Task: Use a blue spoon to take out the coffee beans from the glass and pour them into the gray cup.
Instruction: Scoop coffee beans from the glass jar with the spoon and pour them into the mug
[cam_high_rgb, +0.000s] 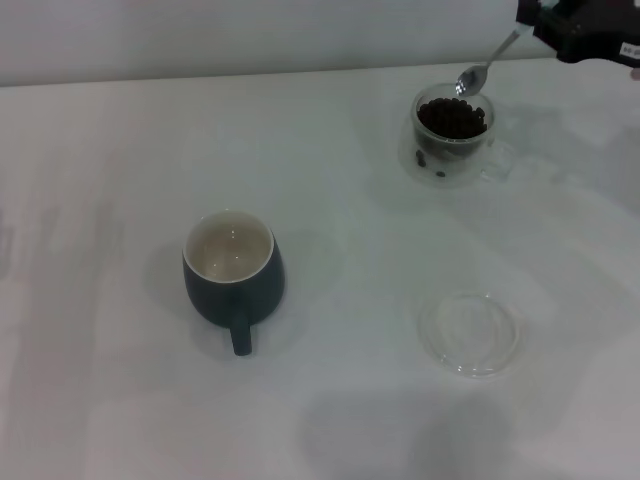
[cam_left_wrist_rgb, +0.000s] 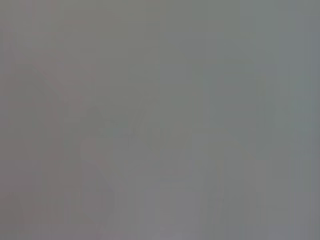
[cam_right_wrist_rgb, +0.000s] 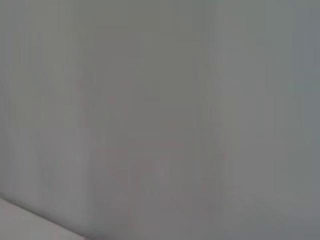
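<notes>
The right hand (cam_high_rgb: 560, 25), at the far right edge of the head view, pinches the handle of the blue spoon (cam_high_rgb: 490, 65). The spoon slopes down so its bowl sits at the rim of the glass (cam_high_rgb: 452, 135), just above the coffee beans (cam_high_rgb: 452, 118), apparently positioned for scooping. The gray cup (cam_high_rgb: 233, 275) stands well apart, opening upward, empty, on the tabletop (cam_high_rgb: 120, 150). The left hand is out of view.

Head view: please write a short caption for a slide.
Right hand holds the blue spoon above the glass of coffee beans.
</notes>
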